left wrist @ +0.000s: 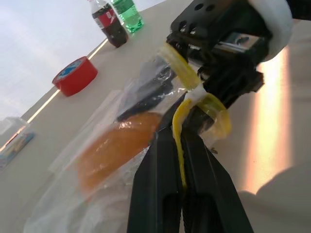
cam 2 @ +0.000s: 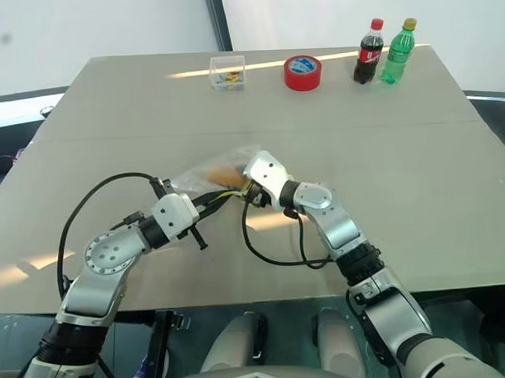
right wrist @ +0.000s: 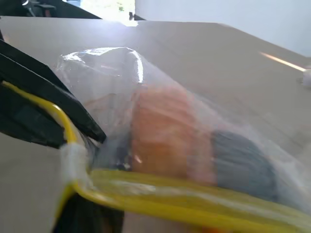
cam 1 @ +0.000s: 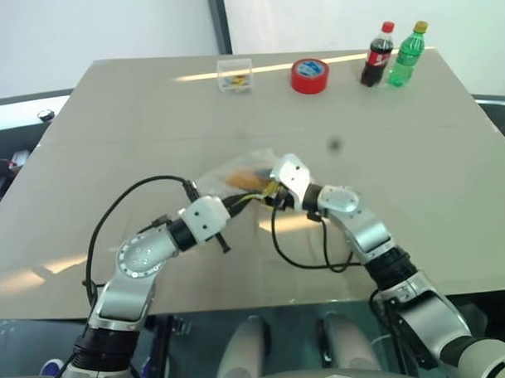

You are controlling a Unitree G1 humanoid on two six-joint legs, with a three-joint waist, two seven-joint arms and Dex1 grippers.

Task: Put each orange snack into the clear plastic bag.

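Observation:
The clear plastic bag [cam 1: 232,168] hangs just above the middle of the table, between my two grippers. My left gripper [cam 1: 254,199] is shut on the bag's yellow seal strip [left wrist: 182,73] and holds the mouth up. From the other side, my right gripper [cam 1: 267,189] reaches into the mouth. Its fingers [right wrist: 243,165] stand apart inside the plastic, so it is open. One orange snack [right wrist: 165,141] lies inside the bag between those fingers, and it also shows through the plastic in the left wrist view [left wrist: 116,150].
Along the far edge of the table [cam 1: 110,144] stand a small rigid clear box [cam 1: 234,74], a red tape roll [cam 1: 310,75], a cola bottle [cam 1: 378,55] and a green bottle [cam 1: 407,55]. Black cables loop from both wrists over the near half.

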